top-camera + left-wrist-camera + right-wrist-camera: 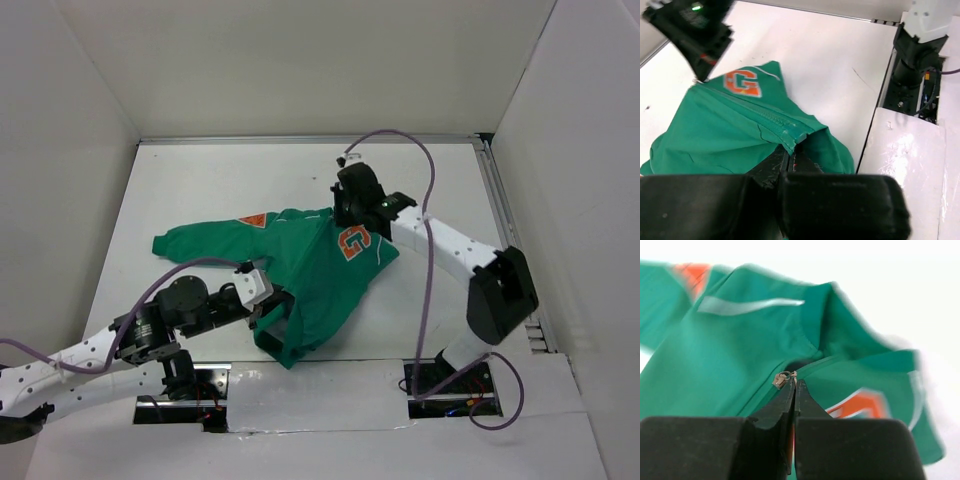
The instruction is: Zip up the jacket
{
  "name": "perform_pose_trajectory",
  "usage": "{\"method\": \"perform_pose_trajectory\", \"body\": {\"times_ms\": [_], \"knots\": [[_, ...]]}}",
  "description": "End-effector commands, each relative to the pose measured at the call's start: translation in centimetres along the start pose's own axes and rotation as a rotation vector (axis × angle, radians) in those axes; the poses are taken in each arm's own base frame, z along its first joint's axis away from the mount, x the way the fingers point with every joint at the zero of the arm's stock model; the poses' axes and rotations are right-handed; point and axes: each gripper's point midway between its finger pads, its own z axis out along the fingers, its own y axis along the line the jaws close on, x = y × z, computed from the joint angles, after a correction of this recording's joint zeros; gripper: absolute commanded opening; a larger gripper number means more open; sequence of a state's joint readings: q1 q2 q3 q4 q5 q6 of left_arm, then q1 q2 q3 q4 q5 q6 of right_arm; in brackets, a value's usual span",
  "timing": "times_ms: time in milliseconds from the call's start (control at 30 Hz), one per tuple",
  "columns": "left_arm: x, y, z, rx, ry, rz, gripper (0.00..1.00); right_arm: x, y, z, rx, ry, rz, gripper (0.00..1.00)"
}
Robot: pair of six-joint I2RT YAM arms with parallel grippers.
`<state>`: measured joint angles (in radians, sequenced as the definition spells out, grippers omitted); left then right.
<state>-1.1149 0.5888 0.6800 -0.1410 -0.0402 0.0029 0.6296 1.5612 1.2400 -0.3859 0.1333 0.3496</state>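
Now the jacket (320,275) lies mid-bench. The left end effector (790,159) pinches its hem, and the right end effector (794,386) is pressed onto the pull (780,380) near the collar. Probably only a final upward tug is needed.

- A white desk (250,190) with a plain matte top.
- White walls (300,60) stand at its back and along both sides.
- A metal rail (505,230) runs along the desk's right edge.
- A glossy white board (320,400) lies across the near edge, with two dark cut-outs (445,385).
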Motion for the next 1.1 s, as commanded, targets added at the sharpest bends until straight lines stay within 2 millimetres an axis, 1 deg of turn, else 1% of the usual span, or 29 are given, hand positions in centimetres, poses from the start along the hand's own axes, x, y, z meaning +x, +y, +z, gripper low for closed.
{"method": "perform_pose_trajectory", "body": {"times_ms": [0,33,67,100,133,167,200,233,267,300,333,367,400,433,467,500,533,567,600,667,733,800,833,900,933,967,1000,1033,1067], "knots": [[-5.3,-1.9,-0.8,0.116,-0.199,0.042,0.00,-4.4,-5.8,3.7,0.249,-0.082,-0.006,0.00],[-5.2,-2.0,-0.8,0.121,-0.192,0.038,0.00,-5.0,-6.7,4.3,0.287,-0.090,-0.015,0.00],[-5.1,-2.0,-0.9,0.116,-0.188,0.031,0.00,-6.9,-7.6,5.0,0.318,-0.120,0.003,0.00],[-4.8,-1.9,-0.9,0.112,-0.183,0.026,0.00,-6.1,-8.6,7.2,0.350,-0.085,-0.004,0.00],[-4.6,-2.1,-0.9,0.122,-0.179,0.025,0.00,-8.6,-9.7,7.4,0.384,-0.121,0.022,0.00],[-4.4,-2.4,-1.1,0.136,-0.181,0.024,0.00,-9.7,-10.3,9.1,0.406,-0.125,0.030,0.00],[-4.2,-2.4,-1.1,0.138,-0.180,0.023,0.00,-8.6,-11.8,10.3,0.446,-0.095,0.031,0.00],[-4.0,-2.5,-1.1,0.144,-0.182,0.022,0.00,-11.4,-12.4,10.1,0.471,-0.149,0.059,0.00],[-3.9,-2.4,-1.2,0.135,-0.184,0.018,0.00,-12.5,-14.1,10.5,0.490,-0.155,0.087,0.00],[-3.4,-2.4,-1.0,0.134,-0.176,0.016,0.00,-14.6,-14.8,11.2,0.495,-0.190,0.117,0.00],[-3.0,-2.4,-0.8,0.130,-0.162,0.015,0.00,-15.3,-15.8,11.3,0.506,-0.192,0.128,0.00],[-2.6,-2.3,-0.5,0.127,-0.145,0.013,0.00,-15.5,-17.9,12.2,0.520,-0.183,0.152,0.00],[-2.2,-2.3,-0.3,0.116,-0.125,-0.028,0.00,-18.4,-18.5,11.2,0.518,-0.246,0.176,0.00],[-1.6,-2.4,0.1,0.121,-0.102,-0.033,0.00,-19.1,-19.4,11.2,0.519,-0.252,0.186,0.00],[-0.6,-2.5,0.9,0.122,-0.060,-0.039,0.00,-19.4,-21.2,11.4,0.521,-0.252,0.207,0.00],[-0.1,-2.7,1.3,0.131,-0.037,-0.046,0.00,-21.0,-21.7,10.7,0.513,-0.292,0.209,0.00],[1.3,-3.0,2.3,0.144,0.017,-0.052,0.00,-21.7,-23.1,10.0,0.519,-0.312,0.218,0.00],[2.2,-3.2,2.7,0.152,0.050,-0.059,0.00,-21.7,-23.8,10.0,0.521,-0.311,0.201,0.00],[2.9,-3.3,3.1,0.148,0.080,-0.070,0.00,-22.4,-24.2,9.6,0.511,-0.335,0.191,0.00],[5.5,-3.2,4.1,0.130,0.179,-0.102,0.00,-23.3,-25.4,9.2,0.502,-0.357,0.168,0.00],[8.3,-3.4,4.7,0.120,0.284,-0.135,0.00,-23.6,-25.7,9.5,0.481,-0.352,0.114,0.00],[10.9,-2.5,5.3,0.047,0.371,-0.183,0.00,-23.4,-25.9,10.2,0.472,-0.338,0.075,0.00],[11.6,-2.2,5.5,0.026,0.396,-0.199,0.00,-23.3,-25.9,10.5,0.470,-0.333,0.063,0.00],[14.1,-0.5,5.6,-0.040,0.486,-0.256,0.00,-23.3,-26.5,10.6,0.498,-0.328,0.054,0.01],[14.5,0.0,5.6,-0.065,0.508,-0.306,0.06,-22.9,-27.1,11.2,0.515,-0.321,0.059,0.08],[15.0,0.5,5.7,-0.080,0.526,-0.340,0.20,-22.7,-27.5,11.2,0.529,-0.316,0.063,0.16],[15.7,1.6,5.7,-0.113,0.546,-0.381,0.51,-22.5,-27.8,11.1,0.535,-0.312,0.066,0.39],[15.8,1.7,5.7,-0.118,0.549,-0.424,0.69,-22.6,-28.0,10.9,0.535,-0.315,0.080,0.49],[15.8,1.8,5.7,-0.113,0.548,-0.436,0.99,-22.6,-28.0,10.6,0.531,-0.315,0.086,0.70]]}}
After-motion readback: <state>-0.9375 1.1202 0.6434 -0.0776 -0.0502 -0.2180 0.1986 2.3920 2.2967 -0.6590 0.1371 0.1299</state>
